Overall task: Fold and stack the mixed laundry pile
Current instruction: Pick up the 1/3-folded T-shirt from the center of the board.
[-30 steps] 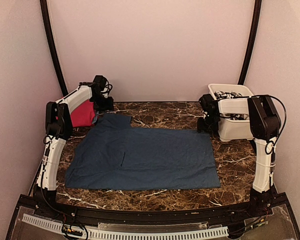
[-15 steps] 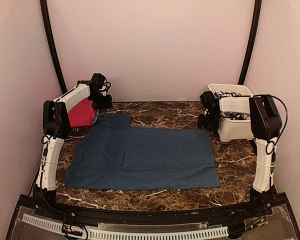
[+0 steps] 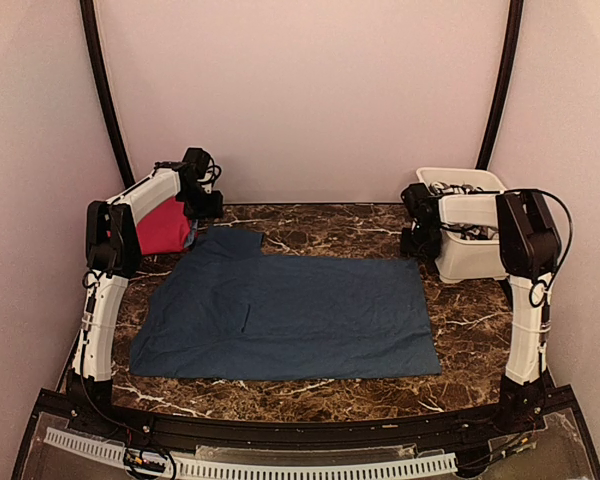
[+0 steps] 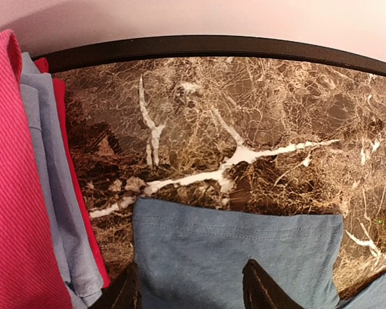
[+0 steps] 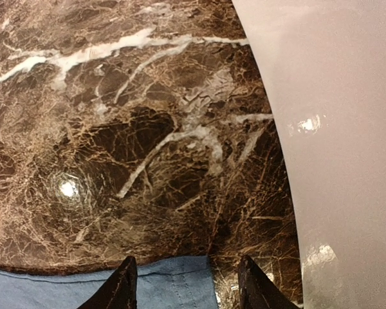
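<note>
Your bench point(image 3: 310, 225) carries the navy garment point(image 3: 290, 315) spread flat across its middle, one sleeve reaching toward the far left. The white tub point(image 3: 470, 262) sits at the far right, near that garment's far corner. Pink cloth point(image 3: 165, 228) and a light blue shirt point(image 4: 58, 193) lie stacked far left. Your left tool point(image 4: 192, 280) hangs over the sleeve, fingers apart, gripping nothing; your right tool point(image 5: 186, 273) hangs over the far right corner, likewise released

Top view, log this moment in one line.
dark navy-blue cloth garment: spread flat | left gripper: open, above its far-left corner | right gripper: open, above its far-right corner
</note>
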`<state>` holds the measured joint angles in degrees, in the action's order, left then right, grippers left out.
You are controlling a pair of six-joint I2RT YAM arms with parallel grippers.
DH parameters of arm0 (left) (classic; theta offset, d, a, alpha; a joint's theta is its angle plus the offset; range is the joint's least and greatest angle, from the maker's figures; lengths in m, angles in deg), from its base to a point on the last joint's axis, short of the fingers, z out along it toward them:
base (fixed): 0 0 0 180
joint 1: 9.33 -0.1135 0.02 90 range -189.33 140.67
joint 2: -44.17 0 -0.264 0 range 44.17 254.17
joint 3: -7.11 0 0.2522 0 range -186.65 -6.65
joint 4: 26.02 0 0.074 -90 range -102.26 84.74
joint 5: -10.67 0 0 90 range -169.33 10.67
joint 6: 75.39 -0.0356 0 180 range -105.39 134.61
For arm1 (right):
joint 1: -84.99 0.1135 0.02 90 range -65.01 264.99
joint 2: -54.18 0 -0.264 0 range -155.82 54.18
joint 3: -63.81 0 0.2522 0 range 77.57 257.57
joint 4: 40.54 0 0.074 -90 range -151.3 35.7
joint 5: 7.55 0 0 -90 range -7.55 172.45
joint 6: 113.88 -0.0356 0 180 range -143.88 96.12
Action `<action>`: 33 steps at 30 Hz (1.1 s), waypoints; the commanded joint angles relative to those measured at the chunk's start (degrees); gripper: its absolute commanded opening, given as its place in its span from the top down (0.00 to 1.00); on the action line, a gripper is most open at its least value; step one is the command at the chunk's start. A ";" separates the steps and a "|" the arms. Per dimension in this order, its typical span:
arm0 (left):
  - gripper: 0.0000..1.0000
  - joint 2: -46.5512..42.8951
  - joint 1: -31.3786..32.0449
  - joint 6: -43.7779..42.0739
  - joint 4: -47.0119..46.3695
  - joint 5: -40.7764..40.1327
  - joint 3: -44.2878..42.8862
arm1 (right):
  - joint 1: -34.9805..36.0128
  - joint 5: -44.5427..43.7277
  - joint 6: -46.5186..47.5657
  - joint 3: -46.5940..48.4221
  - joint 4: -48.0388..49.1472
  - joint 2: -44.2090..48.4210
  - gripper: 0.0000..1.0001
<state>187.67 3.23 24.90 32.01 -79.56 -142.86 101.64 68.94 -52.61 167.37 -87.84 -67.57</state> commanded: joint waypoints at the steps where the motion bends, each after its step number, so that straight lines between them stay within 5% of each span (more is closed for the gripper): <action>1: 0.47 -4.10 0.28 -0.30 0.83 -1.14 0.78 | -0.47 0.07 -0.54 -0.72 -0.24 -1.97 0.53; 5: 0.47 -4.18 0.28 -0.29 1.80 -2.11 0.76 | -0.55 0.58 -0.54 0.34 -0.87 -3.00 0.64; 11: 0.47 -4.22 0.28 -0.32 3.45 -3.44 0.76 | -1.09 2.15 -0.71 0.09 -0.61 -2.68 1.00; 19: 0.42 -4.16 -0.15 -0.25 8.70 -6.69 2.22 | -1.00 4.18 -0.67 -1.38 1.58 -0.63 1.00; 27: 0.51 -4.87 -0.76 0.99 12.83 -7.53 5.02 | -1.01 4.97 -0.46 -2.85 2.59 0.63 1.00; 33: 0.46 -13.95 2.32 -0.40 6.34 -9.62 13.77 | -0.96 5.46 0.03 -2.78 3.19 0.31 1.00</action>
<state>184.17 3.82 24.94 39.47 -87.36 -133.22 101.05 73.24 -53.02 165.75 -84.96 -68.16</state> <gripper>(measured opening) 0.520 0.009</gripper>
